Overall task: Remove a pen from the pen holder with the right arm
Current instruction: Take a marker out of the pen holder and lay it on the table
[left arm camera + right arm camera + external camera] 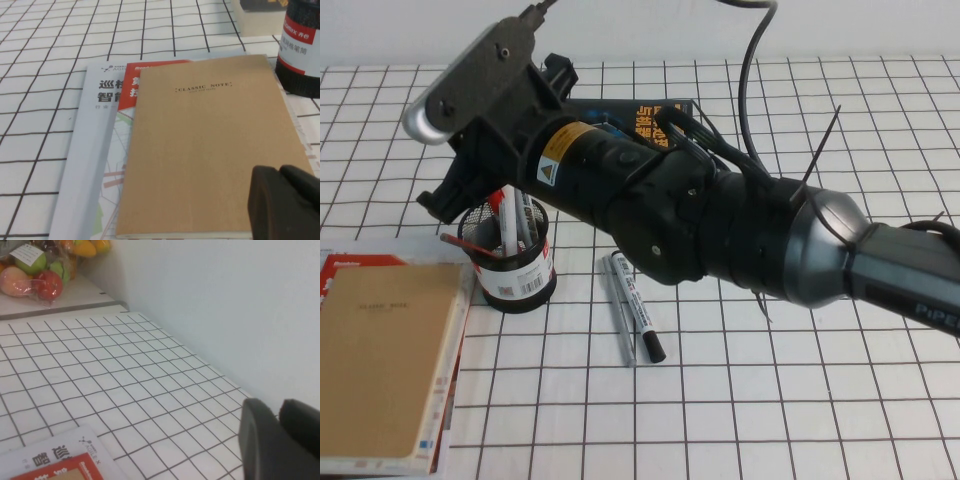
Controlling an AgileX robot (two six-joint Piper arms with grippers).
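The black mesh pen holder (pixel 515 272) stands left of centre on the checked table, with several pens (pixel 507 215) upright in it; it also shows in the left wrist view (pixel 300 50). My right arm reaches across from the right, and its gripper (pixel 445 200) hangs just above the holder's left rim. In the right wrist view this gripper (pixel 280 407) is shut to a thin gap with no pen showing in it. My left gripper (pixel 280 171) is shut, short of the brown notebook's near edge; the high view does not show it.
A silver-grey pen and a white marker with a black cap lie on the table right of the holder. The brown notebook (pixel 380 360) rests on leaflets at the front left. A dark book (pixel 650 112) lies behind the arm. A bag of fruit (pixel 35 270) sits by the wall.
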